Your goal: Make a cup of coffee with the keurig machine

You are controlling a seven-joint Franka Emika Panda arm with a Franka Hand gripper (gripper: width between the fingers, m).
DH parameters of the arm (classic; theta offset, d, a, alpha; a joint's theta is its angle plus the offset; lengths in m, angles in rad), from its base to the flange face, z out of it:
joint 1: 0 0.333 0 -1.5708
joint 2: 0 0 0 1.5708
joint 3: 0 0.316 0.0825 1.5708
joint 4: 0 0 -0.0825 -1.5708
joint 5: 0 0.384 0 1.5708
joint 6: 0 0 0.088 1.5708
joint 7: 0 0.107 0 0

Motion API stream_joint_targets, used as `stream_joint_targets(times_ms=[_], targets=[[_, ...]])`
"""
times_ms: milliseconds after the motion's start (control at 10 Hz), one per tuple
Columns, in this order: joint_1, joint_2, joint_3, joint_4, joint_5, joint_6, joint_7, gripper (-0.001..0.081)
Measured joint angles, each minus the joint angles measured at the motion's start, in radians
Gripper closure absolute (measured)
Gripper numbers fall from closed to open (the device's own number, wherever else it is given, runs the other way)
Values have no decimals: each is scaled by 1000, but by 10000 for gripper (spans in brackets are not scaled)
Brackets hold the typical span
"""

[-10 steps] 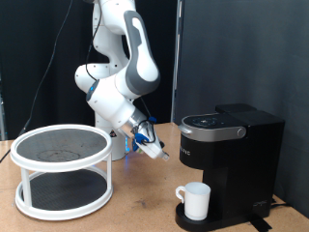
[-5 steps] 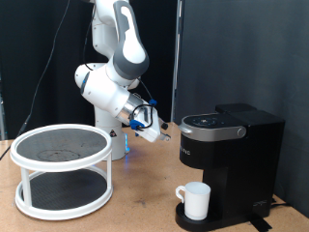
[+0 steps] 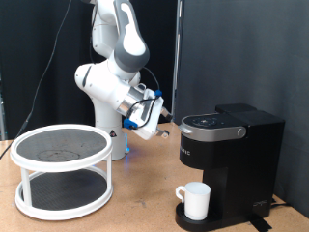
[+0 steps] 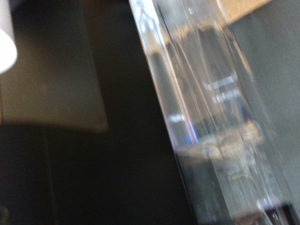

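Arm bent, gripper (image 3: 157,118) raised left of the keurig machine (image 3: 230,159) — jaws open. Cup (image 3: 195,200) on its drip tray — contents unseen.

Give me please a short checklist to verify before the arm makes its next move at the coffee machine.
1. Cup stands upright on the drip tray of the keurig machine: ok.
2. Machine lid closed: ok.
3. End effector apart from the machine, at the exterior view's left of its lid: ok.
4. End effector open or shut: open.
5. Something held between its fingers: no.
6. White two-tier stand apart from the arm: ok.
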State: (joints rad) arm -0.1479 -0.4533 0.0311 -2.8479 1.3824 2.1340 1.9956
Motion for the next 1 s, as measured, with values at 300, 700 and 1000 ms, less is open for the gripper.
stream_joint_targets(times_ms=[300,700,1000], targets=[[0,-110,0,8,-35,-46,107,72],[-1,-248,-8,29,-96,-113,253,72],[-4,-367,-15,38,-144,-156,376,72]])
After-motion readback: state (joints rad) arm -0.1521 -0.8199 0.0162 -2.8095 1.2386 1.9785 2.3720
